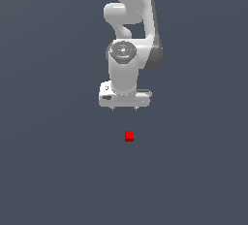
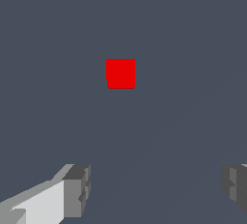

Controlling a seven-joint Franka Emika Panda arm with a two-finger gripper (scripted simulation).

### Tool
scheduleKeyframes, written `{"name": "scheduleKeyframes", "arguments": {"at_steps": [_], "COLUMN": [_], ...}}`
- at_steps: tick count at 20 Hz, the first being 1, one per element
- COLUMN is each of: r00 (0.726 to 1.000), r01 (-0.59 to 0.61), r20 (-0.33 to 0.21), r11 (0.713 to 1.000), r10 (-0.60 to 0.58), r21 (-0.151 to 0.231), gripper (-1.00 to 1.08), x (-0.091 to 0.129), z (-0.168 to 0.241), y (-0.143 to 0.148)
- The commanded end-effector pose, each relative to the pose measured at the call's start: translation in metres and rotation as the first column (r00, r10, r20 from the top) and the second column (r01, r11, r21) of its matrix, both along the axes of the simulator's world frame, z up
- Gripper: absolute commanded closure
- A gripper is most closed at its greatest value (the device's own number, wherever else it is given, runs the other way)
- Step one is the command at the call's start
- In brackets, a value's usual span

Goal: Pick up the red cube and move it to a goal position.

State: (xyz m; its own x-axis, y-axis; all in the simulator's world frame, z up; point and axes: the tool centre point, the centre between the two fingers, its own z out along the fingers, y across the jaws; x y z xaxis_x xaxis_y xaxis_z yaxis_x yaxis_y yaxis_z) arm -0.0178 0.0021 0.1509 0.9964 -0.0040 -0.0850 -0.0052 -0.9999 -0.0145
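Note:
The red cube is a tiny bright red block lying on the dark grey floor, in front of the arm in the exterior view. My white gripper hangs above the floor, behind the cube and slightly toward the exterior view's left of it. Its jaws stand wide apart with nothing between them. In the wrist view the cube lies on the floor ahead of the gap between the two grey fingertips, clear of both. The gripper is apart from the cube and touches nothing.
The plain dark grey floor stretches all around. The white arm rises behind the gripper toward the top of the exterior view. No other objects show.

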Motion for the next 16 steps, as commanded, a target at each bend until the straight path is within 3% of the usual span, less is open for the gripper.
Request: {"name": "scheduleKeyframes", "arguments": {"at_steps": [1,8,16], "r00": [1.000,1.000,0.999], "r01": [0.000,0.000,0.001], "r20": [0.000,0.008,0.035], "r11": [1.000,1.000,1.000], "r10": [0.000,0.000,0.000], "r21": [0.000,-0.001,-0.006], "gripper": [-0.92,-0.92,-0.92], "x": [0.000,0.006,0.027], "z": [0.000,-0.013,-0.056], "y": [0.000,0.003,0.011]}}
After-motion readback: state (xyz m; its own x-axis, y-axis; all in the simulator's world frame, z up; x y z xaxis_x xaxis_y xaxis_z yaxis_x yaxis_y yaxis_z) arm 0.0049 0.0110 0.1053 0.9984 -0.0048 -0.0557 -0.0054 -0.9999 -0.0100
